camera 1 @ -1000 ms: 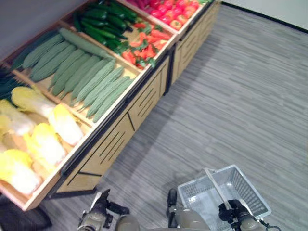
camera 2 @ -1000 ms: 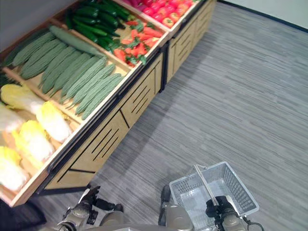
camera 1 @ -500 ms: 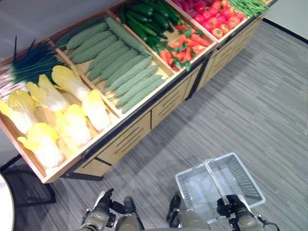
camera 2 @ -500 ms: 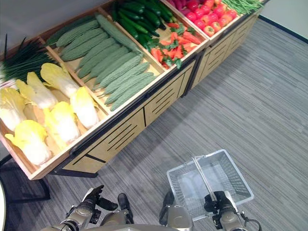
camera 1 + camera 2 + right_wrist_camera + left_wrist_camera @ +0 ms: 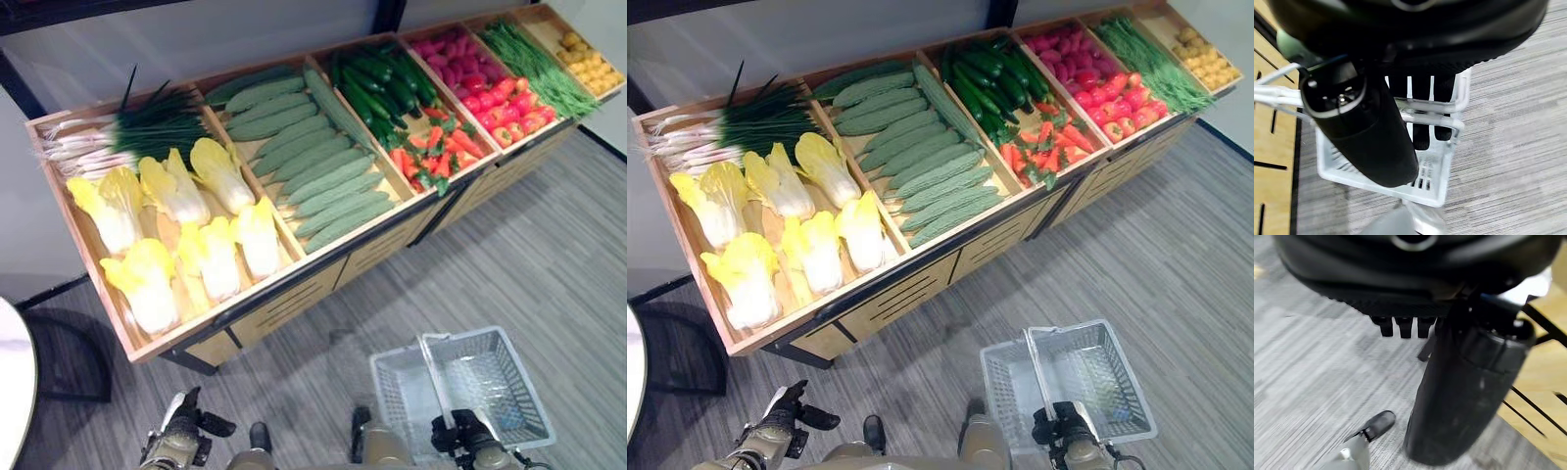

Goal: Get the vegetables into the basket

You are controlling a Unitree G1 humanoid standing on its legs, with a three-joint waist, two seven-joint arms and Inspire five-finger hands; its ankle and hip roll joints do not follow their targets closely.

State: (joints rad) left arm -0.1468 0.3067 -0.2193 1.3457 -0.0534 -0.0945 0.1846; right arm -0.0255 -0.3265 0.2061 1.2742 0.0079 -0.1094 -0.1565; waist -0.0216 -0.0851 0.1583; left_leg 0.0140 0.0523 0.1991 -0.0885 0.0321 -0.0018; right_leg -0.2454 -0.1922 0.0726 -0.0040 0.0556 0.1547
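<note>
1. 2 dark robot hands show at the frame's bottom edge: the right hand [image 5: 1063,431] has its fingers [image 5: 1421,134] curled round the handle of the white wire basket [image 5: 1117,387], at lower right.
2. Left hand [image 5: 784,406], lower left, holds nothing; its fingers [image 5: 1400,325] are spread open.
3. Vegetables lie in the slanted wooden display stand [image 5: 284,304] across the upper frame: yellow-white cabbages [image 5: 211,255], long green ridged gourds [image 5: 313,166], red carrots [image 5: 436,152].

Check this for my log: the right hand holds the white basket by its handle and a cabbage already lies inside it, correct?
Not quite. The right hand does hold the white basket by its handle, but no cabbage lies inside; the left eye view shows its mesh floor bare. The cabbages are on the wooden stand.
</note>
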